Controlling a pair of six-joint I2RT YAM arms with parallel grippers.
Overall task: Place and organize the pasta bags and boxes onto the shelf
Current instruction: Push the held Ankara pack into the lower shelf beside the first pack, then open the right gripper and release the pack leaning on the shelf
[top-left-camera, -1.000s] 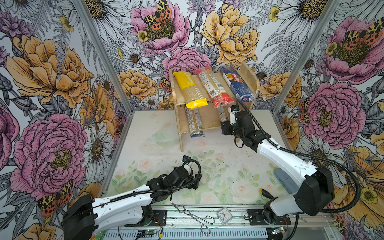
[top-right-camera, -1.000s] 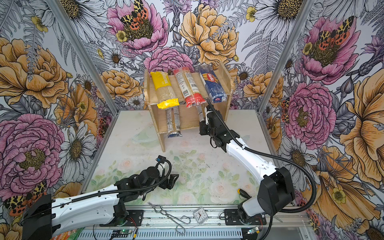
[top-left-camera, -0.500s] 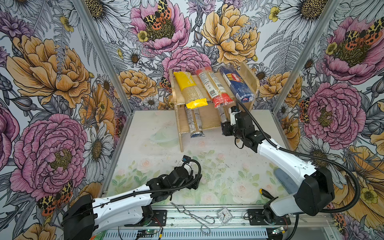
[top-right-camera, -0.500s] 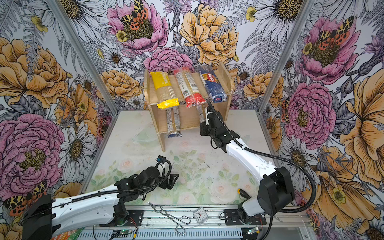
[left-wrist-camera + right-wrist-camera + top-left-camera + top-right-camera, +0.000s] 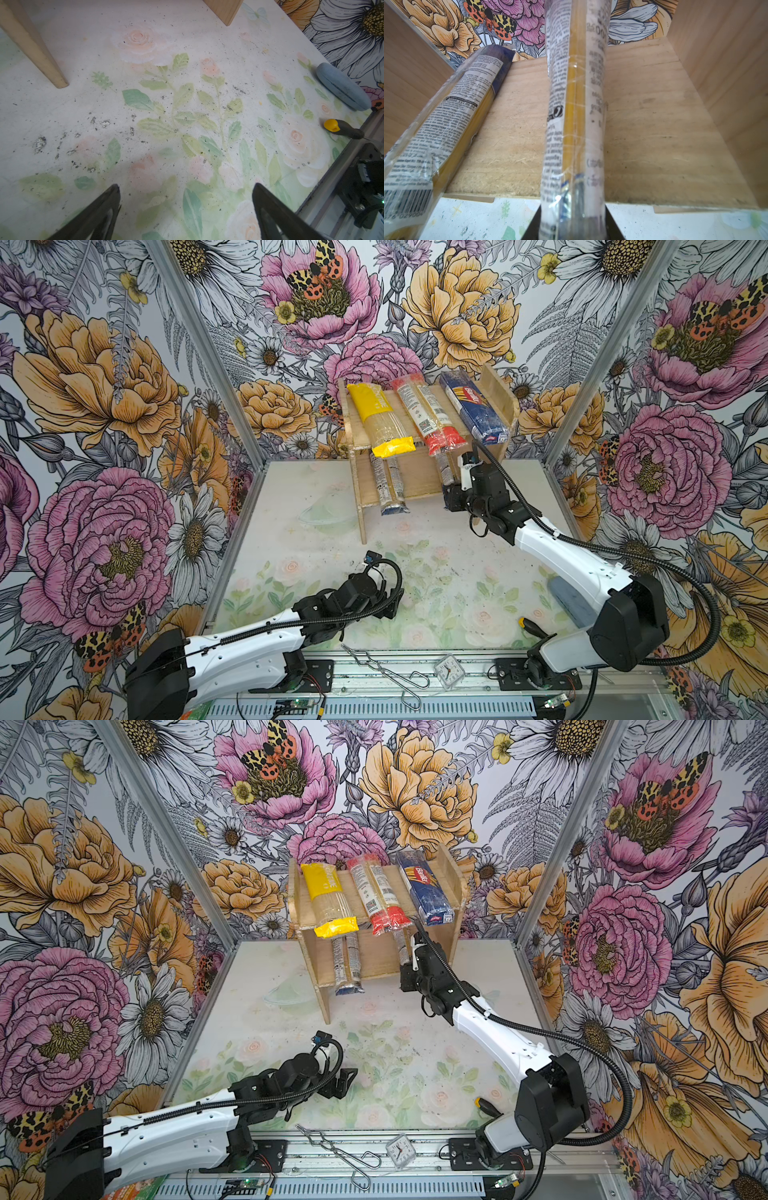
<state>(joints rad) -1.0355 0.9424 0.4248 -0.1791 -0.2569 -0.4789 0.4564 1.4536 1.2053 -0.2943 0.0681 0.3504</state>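
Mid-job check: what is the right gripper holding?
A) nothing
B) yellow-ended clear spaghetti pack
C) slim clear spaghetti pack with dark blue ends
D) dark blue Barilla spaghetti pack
C: the right wrist view shows the right gripper shut on the slim clear spaghetti pack with dark blue ends, over the light wooden shelf lower board.

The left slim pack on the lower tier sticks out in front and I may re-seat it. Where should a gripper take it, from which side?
Take the left slim pack by its dark blue near end, which overhangs the shelf's lower board. Come in level from the front, jaws across its narrow width: the top tier roofs it, so from above is probably blocked.
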